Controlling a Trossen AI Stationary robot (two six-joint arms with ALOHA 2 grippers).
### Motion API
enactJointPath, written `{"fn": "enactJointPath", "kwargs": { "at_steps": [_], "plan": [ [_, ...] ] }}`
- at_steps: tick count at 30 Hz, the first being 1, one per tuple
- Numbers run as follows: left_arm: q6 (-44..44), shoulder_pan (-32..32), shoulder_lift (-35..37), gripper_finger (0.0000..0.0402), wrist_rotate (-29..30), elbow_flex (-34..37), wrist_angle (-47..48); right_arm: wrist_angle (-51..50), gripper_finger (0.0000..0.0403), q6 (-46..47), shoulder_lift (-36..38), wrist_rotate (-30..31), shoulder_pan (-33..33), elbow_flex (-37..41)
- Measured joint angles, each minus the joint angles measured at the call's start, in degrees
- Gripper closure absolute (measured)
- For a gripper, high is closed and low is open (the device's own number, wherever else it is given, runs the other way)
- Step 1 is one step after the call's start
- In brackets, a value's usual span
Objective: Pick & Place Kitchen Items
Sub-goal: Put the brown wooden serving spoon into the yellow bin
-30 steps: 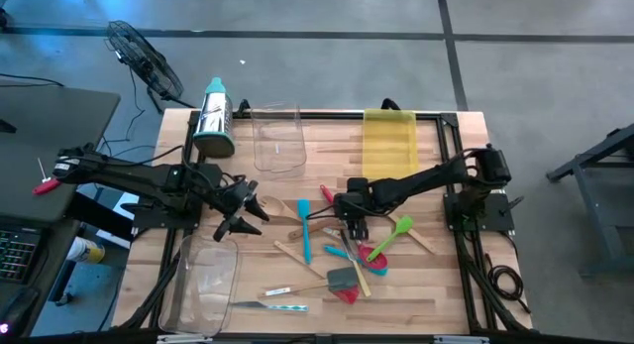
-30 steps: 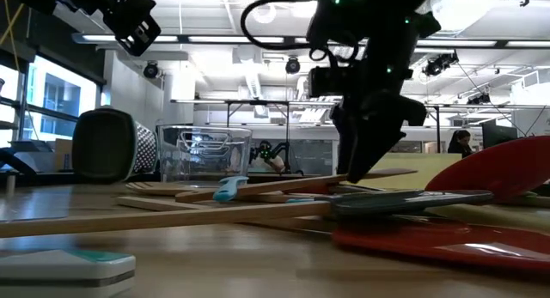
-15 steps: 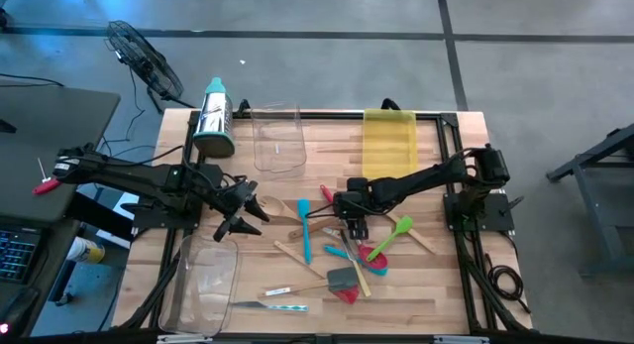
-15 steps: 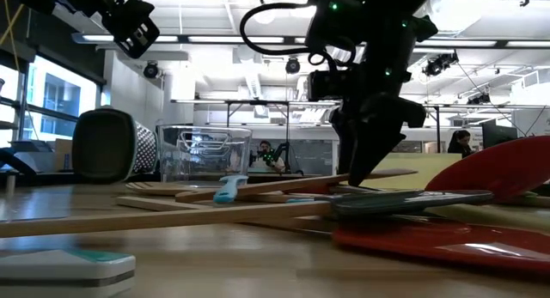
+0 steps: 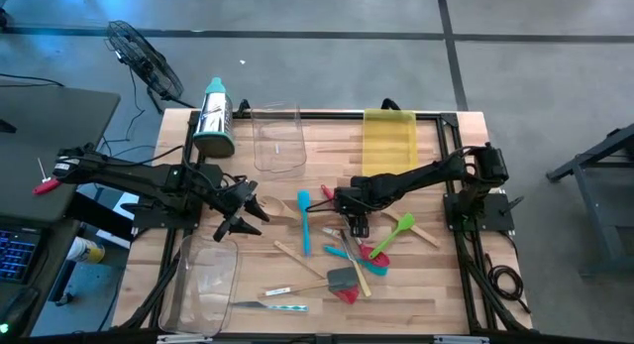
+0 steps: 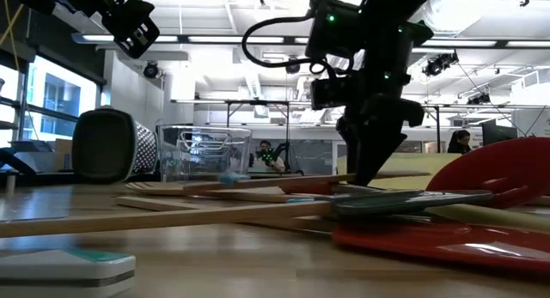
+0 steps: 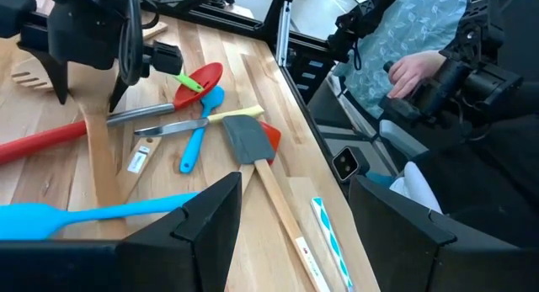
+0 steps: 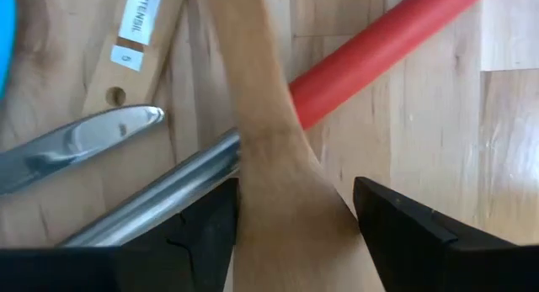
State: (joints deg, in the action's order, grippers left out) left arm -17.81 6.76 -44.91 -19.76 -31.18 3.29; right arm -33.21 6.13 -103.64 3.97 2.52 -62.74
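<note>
- Your right gripper (image 5: 355, 223) is down in the utensil pile at mid-table, fingers (image 8: 195, 233) apart on either side of a pale wooden spoon handle (image 8: 261, 149); you cannot tell whether they touch it.
- Beside that handle lie a red cylindrical handle (image 8: 379, 52) with a steel shaft and the tip of a steel knife blade (image 8: 156, 195).
- Your left gripper (image 5: 241, 211) hovers above the table's left half, jaws spread wide, holding nothing.
- The rest of the kitchen items are scattered on the wooden table (image 5: 426, 285): a blue silicone spatula (image 5: 303, 225), a green silicone spatula (image 5: 391, 235), a grey silicone spatula (image 5: 342, 279).
- A clear plastic bin (image 5: 206, 280) sits near the left gripper.
</note>
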Motion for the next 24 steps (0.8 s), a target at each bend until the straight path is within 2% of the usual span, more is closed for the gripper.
{"fn": "enactJointPath", "kwargs": {
  "at_steps": [12, 19, 24],
  "plan": [
    [-0.02, 0.00, 0.01, 0.0184, -0.01, 0.00, -0.04, -0.42, 0.0286, 0.07, 0.19, -0.63, 0.05, -0.09],
    [-0.01, 0.00, 0.01, 0.0184, -0.01, 0.00, -0.04, -0.36, 0.0382, 0.24, 0.29, -1.37, 0.07, -0.18],
    [-0.02, 0.00, -0.01, 0.0184, -0.01, 0.00, -0.11, -0.50, 0.0382, 0.41, 0.27, -1.27, 0.09, -0.14]
  ]
}}
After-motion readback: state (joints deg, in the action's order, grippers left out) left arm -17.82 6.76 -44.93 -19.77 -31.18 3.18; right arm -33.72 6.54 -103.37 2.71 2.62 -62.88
